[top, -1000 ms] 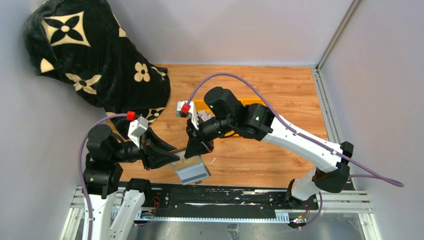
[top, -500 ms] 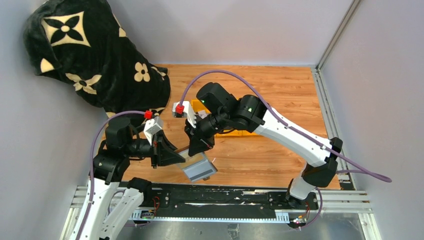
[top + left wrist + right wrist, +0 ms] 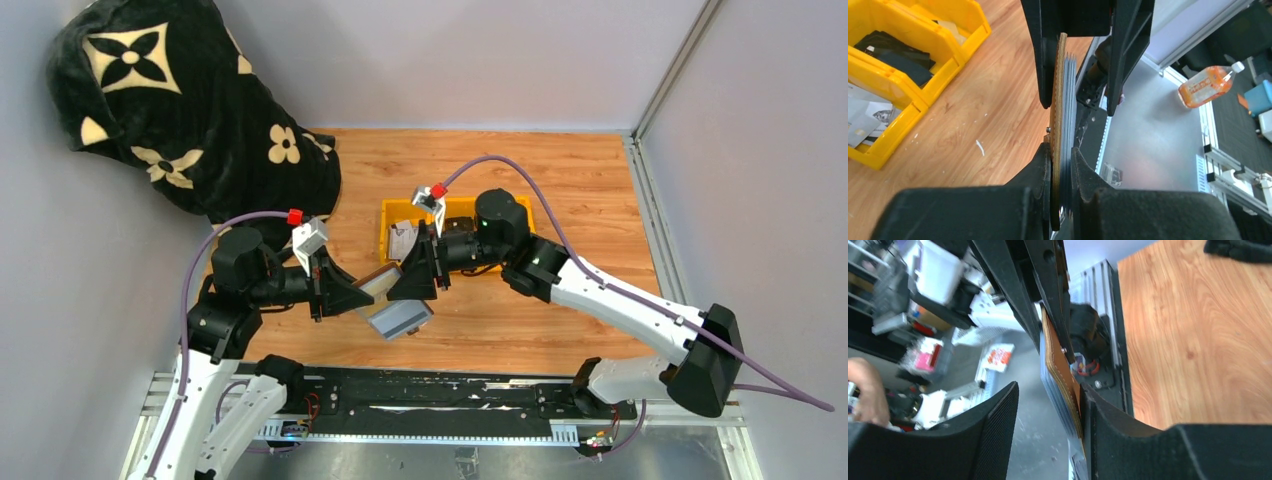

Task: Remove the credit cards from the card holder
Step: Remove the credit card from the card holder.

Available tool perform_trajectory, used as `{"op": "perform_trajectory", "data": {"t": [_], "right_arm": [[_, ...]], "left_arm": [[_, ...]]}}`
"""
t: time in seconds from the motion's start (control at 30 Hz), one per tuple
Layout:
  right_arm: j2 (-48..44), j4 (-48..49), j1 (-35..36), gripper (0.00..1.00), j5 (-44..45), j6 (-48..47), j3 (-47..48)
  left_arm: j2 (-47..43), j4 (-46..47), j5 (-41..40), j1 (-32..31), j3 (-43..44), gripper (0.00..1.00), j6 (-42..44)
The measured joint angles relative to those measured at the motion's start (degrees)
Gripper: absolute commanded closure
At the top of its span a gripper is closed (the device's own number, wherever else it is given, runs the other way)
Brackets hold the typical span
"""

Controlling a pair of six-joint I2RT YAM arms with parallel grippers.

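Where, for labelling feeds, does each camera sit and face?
Top external: above and behind the bases, looking down on the table; both arms show, left hand and right hand meeting at the card holder.
Left wrist: on that wrist, looking along its fingers clamped on the card holder.
Right wrist: likewise, its open fingers astride it.
Shared: the card holder, edge-on in both wrist views.

Card holder (image 3: 398, 316) in frt of tray (image 3: 384, 222)
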Motion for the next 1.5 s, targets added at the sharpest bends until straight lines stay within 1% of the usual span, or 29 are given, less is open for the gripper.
{"op": "perform_trajectory", "data": {"t": [0.03,0.07,0.13,0.17,0.2,0.23,0.33,0.4,0.43,0.53,0.6,0.67,0.8,0.9,0.97,1.27,1.37,1.43,1.47,1.5], "right_arm": [[-1.03,5.84,-0.15,0.53,0.09,3.54,-2.86],[-1.6,9.46,-0.35,0.55,0.26,5.86,-4.57],[-2.43,17.35,-0.68,0.7,1.16,11.08,-8.09],[-2.56,19.15,-0.74,0.84,1.44,12.09,-8.87],[-2.78,21.53,-0.87,0.96,2.25,13.75,-9.99],[-2.93,23.3,-1.07,1.0,2.82,14.97,-10.88],[-3.39,24.2,-1.27,1.0,2.84,14.91,-11.32],[-3.54,20.76,-1.25,1.0,2.97,12.94,-9.97],[-3.52,18.29,-1.2,1.0,3.04,11.78,-8.79],[-1.84,6.47,-1.2,1.0,2.34,7.06,-1.51],[0.22,-0.17,-0.94,1.0,1.42,3.72,3.8],[3.08,-7.78,-0.31,1.0,0.59,-1.01,10.03],[8.72,-21.86,1.97,1.0,0.42,-9.77,19.63],[11.76,-28.44,3.17,1.0,0.74,-14.1,23.87],[13.6,-32.28,3.67,1.0,0.87,-16.44,26.12],[17.14,-41.83,5.57,1.0,1.14,-23.3,33.48],[18.1,-43.6,6.27,1.0,1.38,-24.76,35.34],[18.45,-44.26,6.47,1.0,1.49,-25.31,36.0],[18.49,-44.48,6.51,0.99,1.57,-25.46,36.15],[18.49,-44.57,6.51,0.93,1.64,-25.57,36.2]], "left_arm": [[-0.42,2.03,-0.26,-0.04,-0.48,1.0,-1.9],[-0.85,3.58,-0.59,-0.04,-1.03,1.0,-3.54],[-1.44,6.23,-1.09,-0.04,-1.75,1.0,-6.4],[-1.53,7.21,-1.22,-0.09,-1.95,1.0,-7.52],[-1.55,8.15,-1.2,-0.13,-2.05,1.0,-8.7],[-1.55,9.09,-1.22,-0.28,-2.08,0.97,-10.27],[-1.31,9.53,-0.94,-0.33,-2.08,0.79,-12.79],[-0.98,9.09,-0.2,-0.33,-2.03,0.66,-12.46],[-0.7,8.85,0.11,-0.33,-2.01,0.61,-11.74],[0.35,6.99,1.25,-0.33,-1.97,0.53,-8.74],[0.94,5.2,2.49,-0.35,-1.97,0.52,-6.91],[1.95,2.84,3.76,-0.7,-1.88,0.54,-4.74],[4.9,-1.49,5.57,-3.32,-1.62,0.66,-0.61],[5.84,-3.21,6.25,-4.79,-1.62,0.73,0.98],[6.16,-4.33,6.43,-5.42,-1.57,0.74,2.29],[6.29,-7.39,7.48,-6.05,-1.42,0.74,5.66],[6.51,-8.2,8.09,-6.08,-0.9,0.83,5.99],[6.8,-9.07,8.55,-6.1,-0.48,0.91,6.32],[7.06,-9.35,8.72,-6.1,-0.31,0.97,6.47],[7.23,-9.55,8.74,-6.1,-0.15,1.0,6.54]]}}
